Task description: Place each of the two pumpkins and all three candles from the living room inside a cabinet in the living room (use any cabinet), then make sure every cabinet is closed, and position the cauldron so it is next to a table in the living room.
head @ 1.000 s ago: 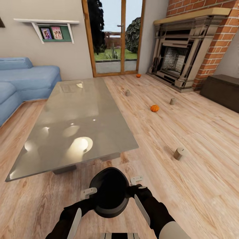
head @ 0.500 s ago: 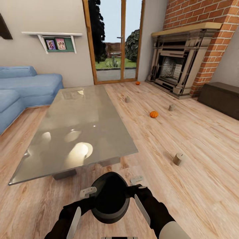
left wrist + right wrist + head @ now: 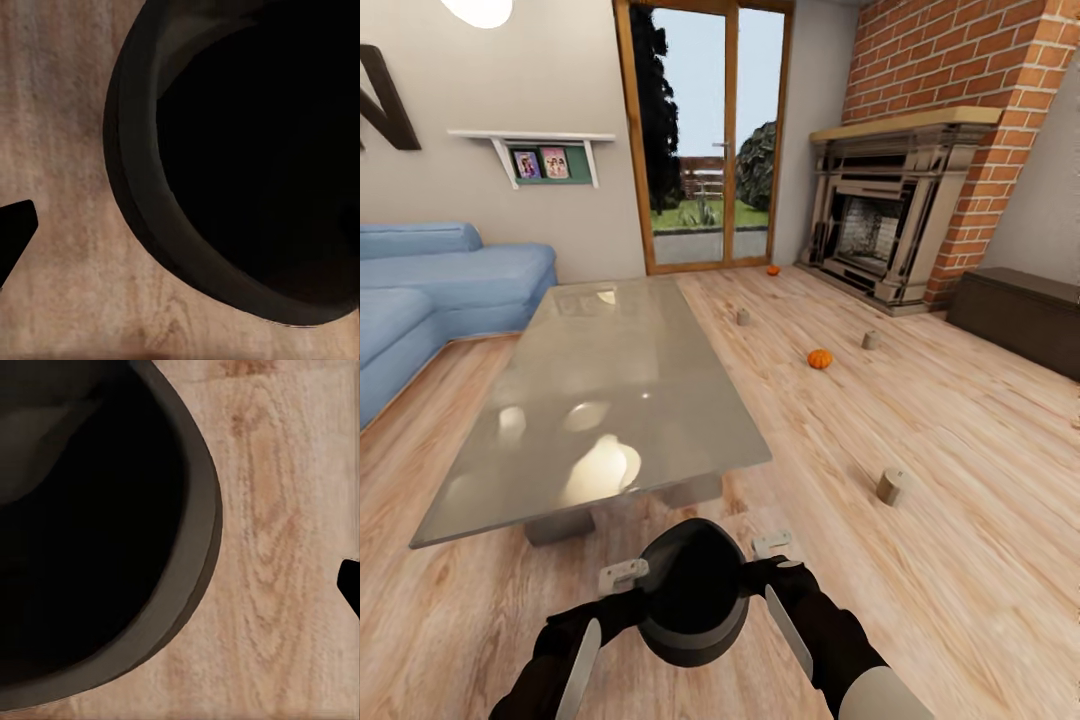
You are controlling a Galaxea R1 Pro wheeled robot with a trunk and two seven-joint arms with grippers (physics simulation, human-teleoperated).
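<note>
Both hands, left hand (image 3: 625, 577) and right hand (image 3: 772, 545), press the round black cauldron (image 3: 693, 590) between them; the grey glass surface (image 3: 610, 385) lies at eleven o'clock, near.

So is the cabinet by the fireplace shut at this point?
Apparently shut. The cabinet shows a flat dark front with no drawer pulled out, though its far end is cut off by the frame edge.
</note>
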